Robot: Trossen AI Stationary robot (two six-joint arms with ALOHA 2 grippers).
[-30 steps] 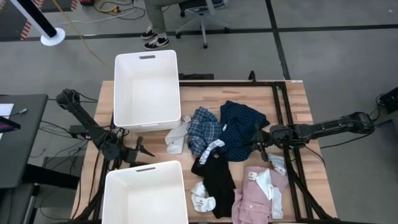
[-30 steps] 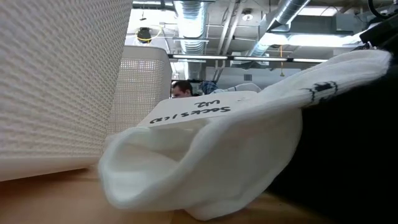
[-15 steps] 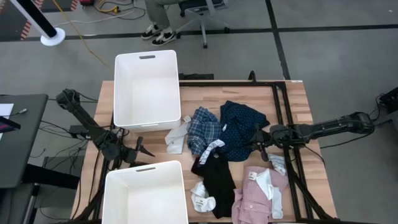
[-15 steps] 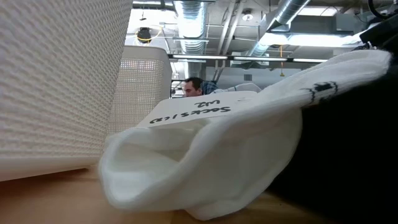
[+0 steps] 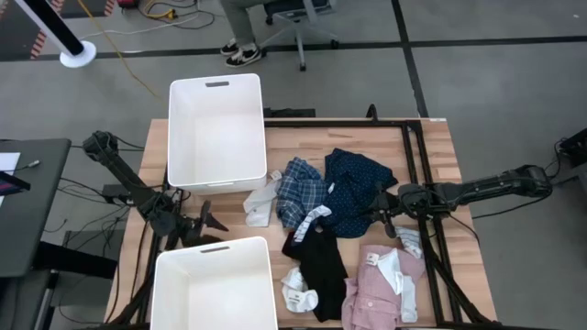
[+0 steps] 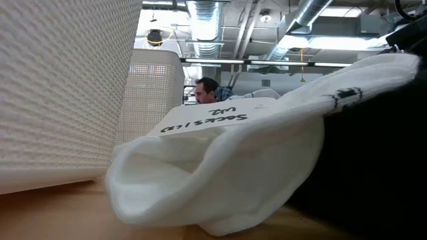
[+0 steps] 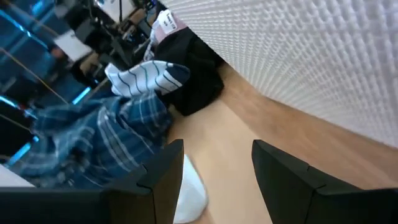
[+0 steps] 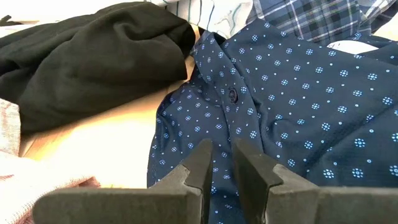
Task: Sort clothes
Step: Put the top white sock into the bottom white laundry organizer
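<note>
- The worktop (image 5: 431, 156) holds two white bins (image 5: 216, 128) and the clothes.
- The navy dotted shirt (image 5: 353, 188) lies mid-worktop beside the blue plaid shirt (image 5: 301, 188).
- The right tool (image 5: 379, 215), fingers almost together, sits at the dotted shirt's edge.
- The left tool (image 5: 213, 221), fingers spread and holding nothing, rests between the bins.

Two bins (image 5: 216, 133) on table's left side — clothes (image 5: 335, 234) heaped right of them.
</note>
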